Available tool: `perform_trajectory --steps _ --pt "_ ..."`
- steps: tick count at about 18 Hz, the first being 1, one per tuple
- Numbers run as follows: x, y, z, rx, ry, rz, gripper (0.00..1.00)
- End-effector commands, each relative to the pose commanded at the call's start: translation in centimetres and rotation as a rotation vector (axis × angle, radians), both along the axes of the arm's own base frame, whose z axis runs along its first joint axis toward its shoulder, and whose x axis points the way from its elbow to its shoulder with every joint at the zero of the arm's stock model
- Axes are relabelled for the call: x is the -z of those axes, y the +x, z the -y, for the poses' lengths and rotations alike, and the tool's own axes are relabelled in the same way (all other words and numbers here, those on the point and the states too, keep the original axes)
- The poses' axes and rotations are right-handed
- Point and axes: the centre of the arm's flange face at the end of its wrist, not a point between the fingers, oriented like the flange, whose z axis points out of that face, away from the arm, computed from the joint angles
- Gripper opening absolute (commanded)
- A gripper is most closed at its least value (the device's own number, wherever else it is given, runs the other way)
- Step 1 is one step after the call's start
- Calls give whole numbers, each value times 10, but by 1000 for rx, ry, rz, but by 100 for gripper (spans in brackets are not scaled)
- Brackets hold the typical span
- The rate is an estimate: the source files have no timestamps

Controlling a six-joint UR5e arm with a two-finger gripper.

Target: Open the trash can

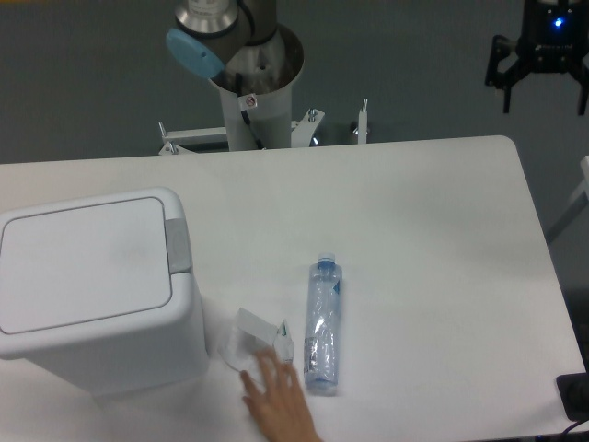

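1. Trash can (92,295): stands on the table (414,230) at the 8 o'clock position of the view, near the left edge. It is a large, boxy white bin with rounded corners.
2. Lid (85,262): lies flat and closed on the bin. No gap shows along its rim.
3. Push-button tab (179,247): grey, set at the 3 o'clock side of the lid. Nothing touches it.
4. Gripper (538,69): a dark unit at the 2 o'clock corner of the view, beyond the far edge of the table and well apart from the bin. Its fingers hang spread apart with nothing between them.
5. Arm base (253,83): mounted at 12 o'clock, behind the table.
6. Other items: a clear plastic bottle (322,322) lies on its side at 6 o'clock. A crumpled white plastic wrapper lies just left of it. A person's hand (276,401) rests at the near edge, touching or almost touching the wrapper.
7. Task status: not started, judging by the closed lid and the distant gripper. Remaining steps, as a judgement: bring the gripper across to the bin, then press the tab to release the lid.
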Motion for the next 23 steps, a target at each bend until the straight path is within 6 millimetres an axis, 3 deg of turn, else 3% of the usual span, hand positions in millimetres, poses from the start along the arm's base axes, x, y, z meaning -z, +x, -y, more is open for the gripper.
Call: perform_trajectory --steps 3,5,7,8,9,11,16,19,23 --pt "-2 3 -1 4 2 -3 100" --pt "-2 10 -23 32 7 -5 100" --pt "-1 17 -38 -102 58 5 100" --pt "-4 25 -60 -157 102 -2 100" --pt "-4 38 -91 -177 134 -10 100" --pt "-2 52 -111 -283 189 29 100" --pt "-1 129 -201 -438 309 185 100" --pt "2 160 -233 -505 412 369 100" --pt "0 200 -258 -504 453 501 100"
